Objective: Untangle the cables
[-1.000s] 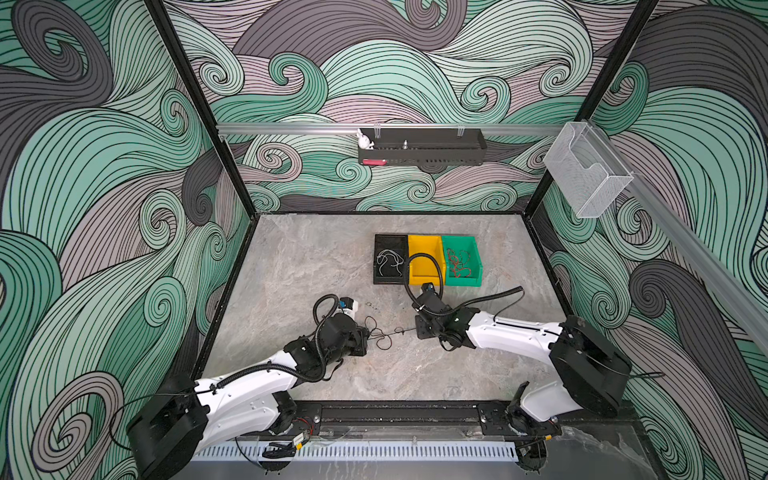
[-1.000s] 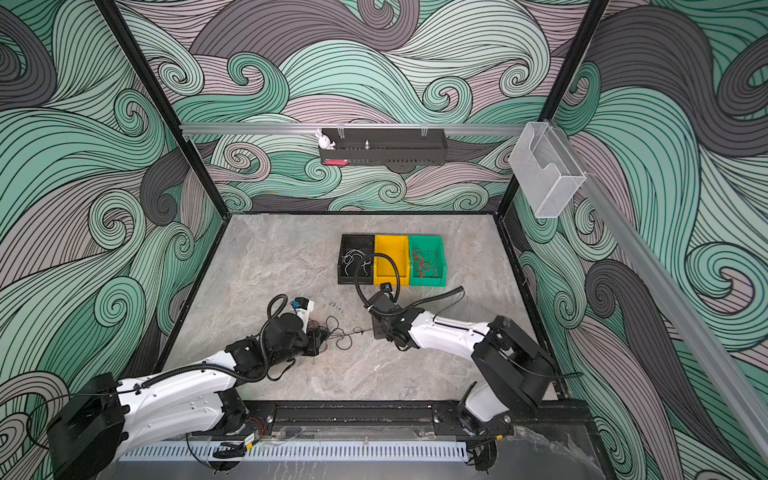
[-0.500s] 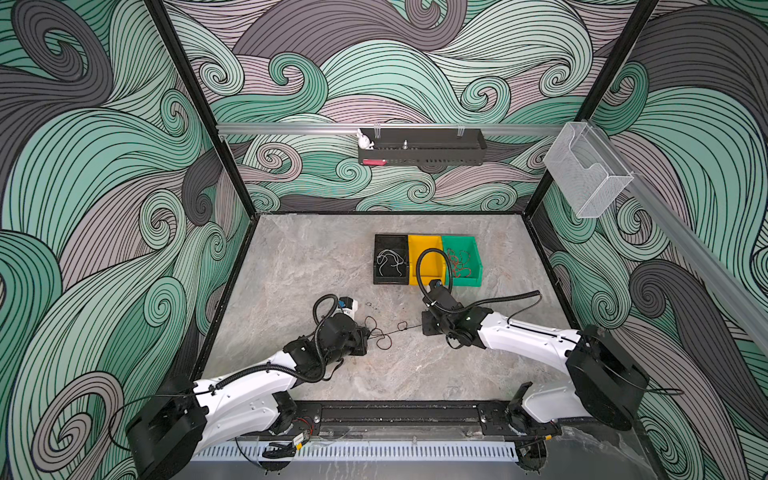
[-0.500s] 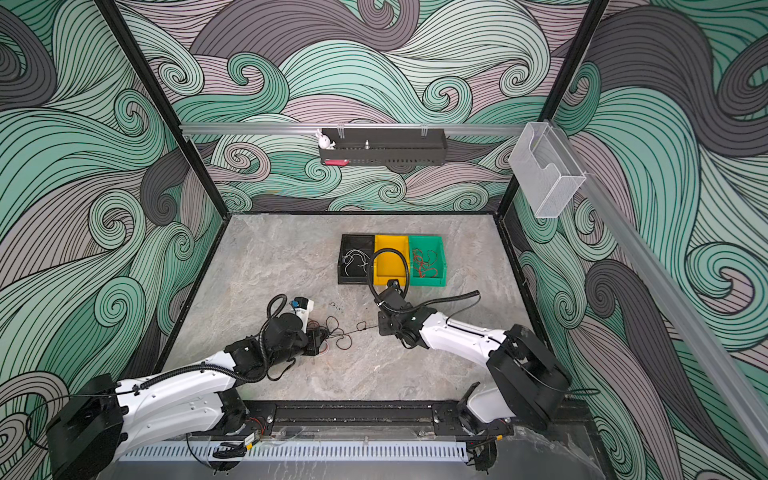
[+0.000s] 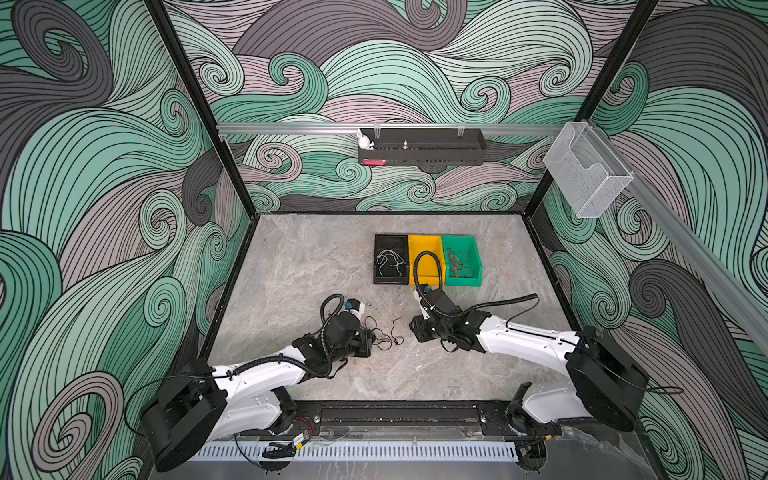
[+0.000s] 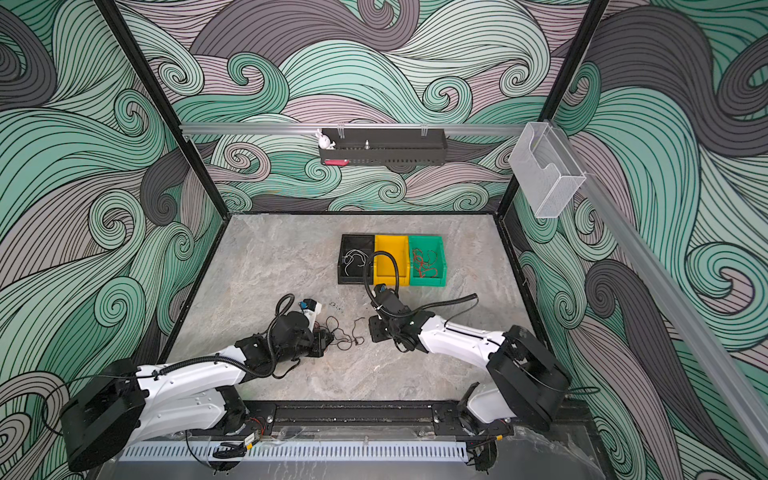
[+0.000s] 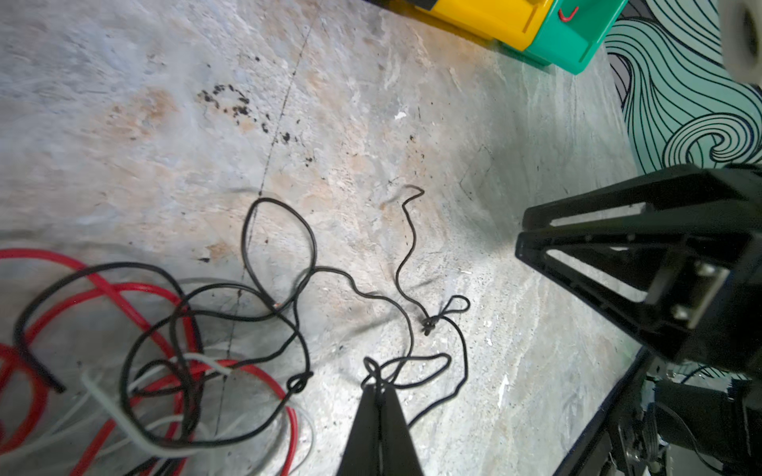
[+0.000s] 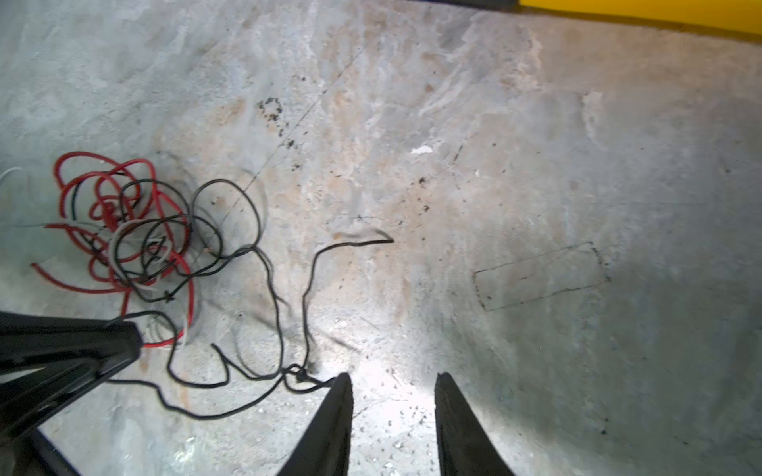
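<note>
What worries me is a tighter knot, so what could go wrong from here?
The left gripper pinches the black cable near a small knot; pulling could cinch it tighter.
The right gripper stands open with that cable at one fingertip; moving off might snag it.
A pull may drag the tangle along.

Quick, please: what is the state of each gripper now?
Left gripper: closed, holding the thin black cable.
Right gripper: open, jaws apart, holding nothing.

The mottled grey stone-look worktop [image 8: 536,165] looks matt and scuffed. The thin red, black and white cables [image 7: 187,329] have smooth, slightly glossy sheaths. The yellow plastic bin [image 7: 486,16] shines.
</note>
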Available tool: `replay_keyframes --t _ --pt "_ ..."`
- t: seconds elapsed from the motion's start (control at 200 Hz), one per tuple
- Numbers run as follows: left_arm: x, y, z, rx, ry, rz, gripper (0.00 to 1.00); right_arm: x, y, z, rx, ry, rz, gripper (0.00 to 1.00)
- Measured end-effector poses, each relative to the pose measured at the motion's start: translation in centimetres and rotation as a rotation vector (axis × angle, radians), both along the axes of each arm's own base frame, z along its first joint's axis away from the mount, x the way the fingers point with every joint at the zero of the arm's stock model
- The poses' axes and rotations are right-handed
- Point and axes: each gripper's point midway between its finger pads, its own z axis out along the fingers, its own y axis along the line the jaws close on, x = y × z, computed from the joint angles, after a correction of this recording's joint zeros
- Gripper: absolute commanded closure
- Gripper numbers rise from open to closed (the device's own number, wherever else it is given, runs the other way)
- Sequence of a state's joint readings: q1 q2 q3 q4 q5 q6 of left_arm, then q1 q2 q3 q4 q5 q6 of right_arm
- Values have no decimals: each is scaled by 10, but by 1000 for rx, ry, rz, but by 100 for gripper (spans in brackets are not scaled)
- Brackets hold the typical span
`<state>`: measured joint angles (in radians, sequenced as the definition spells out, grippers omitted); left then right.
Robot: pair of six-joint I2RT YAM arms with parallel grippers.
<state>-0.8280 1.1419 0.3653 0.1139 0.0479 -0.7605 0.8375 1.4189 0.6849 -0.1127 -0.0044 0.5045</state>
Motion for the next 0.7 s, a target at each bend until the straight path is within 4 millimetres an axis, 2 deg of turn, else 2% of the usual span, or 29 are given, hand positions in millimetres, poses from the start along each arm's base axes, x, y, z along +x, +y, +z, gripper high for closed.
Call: replay_keyframes --t 0.06,0.095,0.16,0.245,0.48,0.59,0.701 --pt "0 -5 -1 0 12 -19 84 -2 4 1 18 5 13 62" --pt "0 -8 -1 1 17 -33 73 -3 7 2 27 8 21 61" --pt "0 -12 0 10 20 -59 61 -5 11 4 43 9 33 59" --pt "1 -15 5 20 17 -76 52 -10 18 6 57 11 59 56" --pt "2 -1 29 16 -38 -50 45 -24 35 5 75 23 124 54" --pt "7 14 42 10 -77 8 43 -28 46 2 74 28 151 53" --pt "9 32 45 17 -106 78 39 -33 62 3 78 27 188 49"
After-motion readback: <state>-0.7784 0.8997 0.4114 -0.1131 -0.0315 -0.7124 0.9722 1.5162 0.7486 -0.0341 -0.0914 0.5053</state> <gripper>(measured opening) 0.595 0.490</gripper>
